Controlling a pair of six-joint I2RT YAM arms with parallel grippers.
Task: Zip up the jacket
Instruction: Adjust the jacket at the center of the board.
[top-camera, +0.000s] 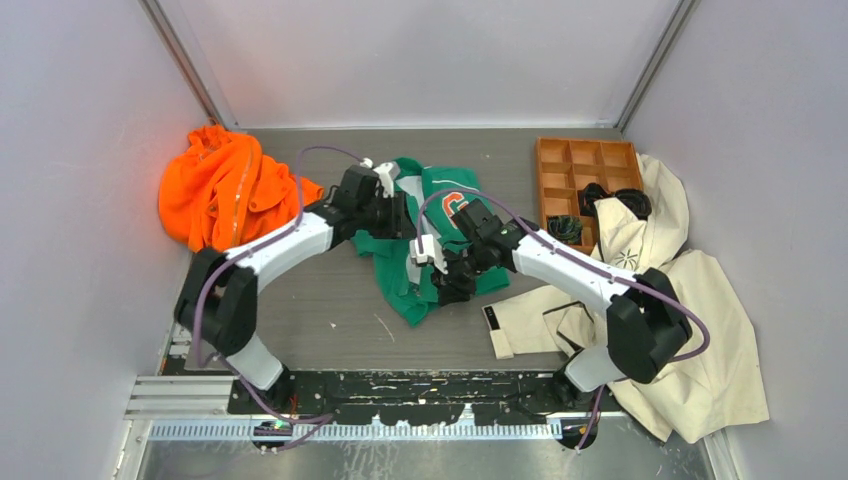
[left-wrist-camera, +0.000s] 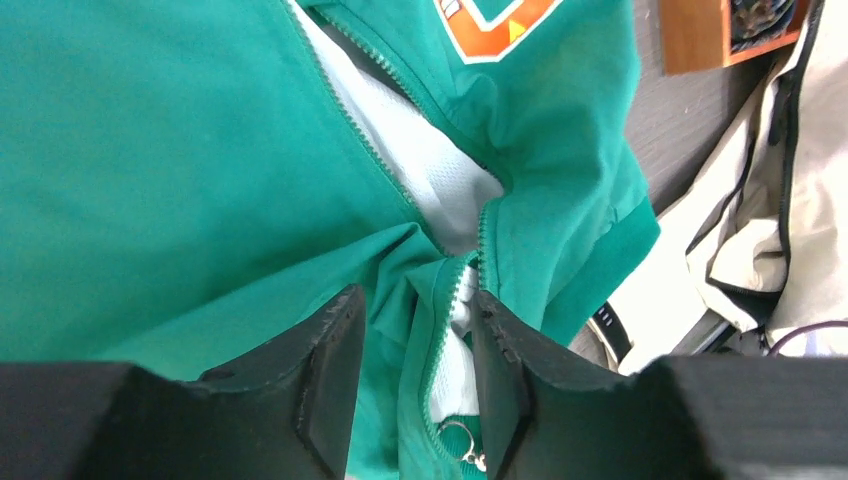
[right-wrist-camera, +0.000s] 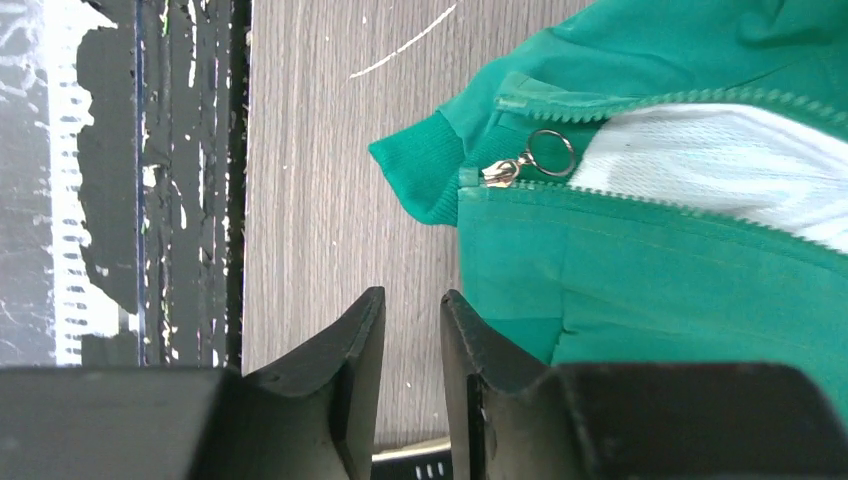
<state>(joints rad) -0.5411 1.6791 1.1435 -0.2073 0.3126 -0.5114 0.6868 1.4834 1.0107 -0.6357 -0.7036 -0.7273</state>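
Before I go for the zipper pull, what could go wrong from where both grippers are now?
1. The right gripper hangs open over bare table beside the hem of the jacket, short of the zipper pull. Closing here would likely grab nothing.
2. The left gripper hovers above a bunched fold and seems not to clamp it, so zipping may drag the whole garment.
3. The white lining bulges between the tooth rows and could snag.
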